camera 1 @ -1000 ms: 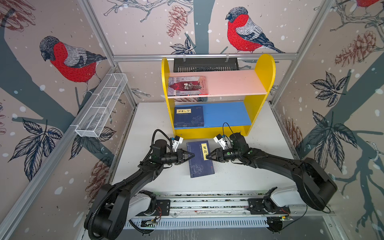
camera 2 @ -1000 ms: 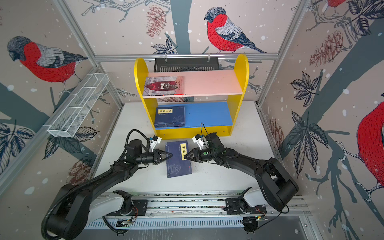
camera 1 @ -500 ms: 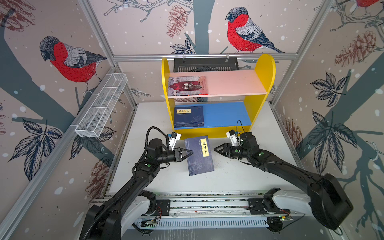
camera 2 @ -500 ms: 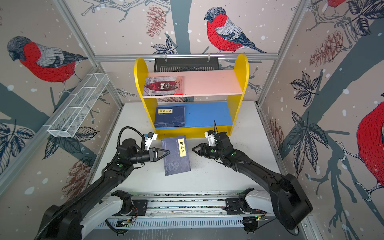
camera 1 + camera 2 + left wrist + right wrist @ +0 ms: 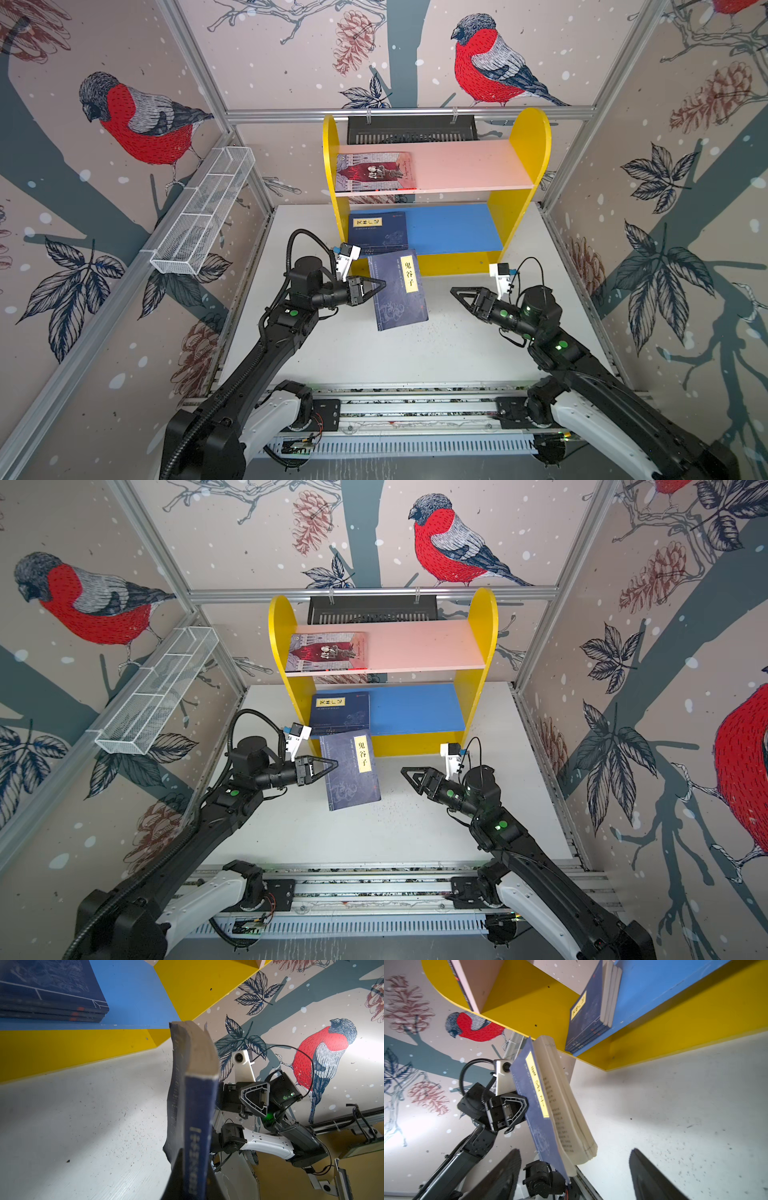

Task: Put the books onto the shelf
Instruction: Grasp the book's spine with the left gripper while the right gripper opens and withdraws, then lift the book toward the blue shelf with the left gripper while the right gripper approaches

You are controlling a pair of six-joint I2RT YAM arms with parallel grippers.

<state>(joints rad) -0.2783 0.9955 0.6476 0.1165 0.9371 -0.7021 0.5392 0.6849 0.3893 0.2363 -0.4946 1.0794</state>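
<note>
Pinched by the left gripper at its spine edge, a navy book is held tilted just before the shelf; the right gripper is spread, apart from it. In both wrist views are its pages seen sagging and the stack on the blue board counted as three. "鬼谷子" is read on the yellow label; spine lettering is blurred.
</note>
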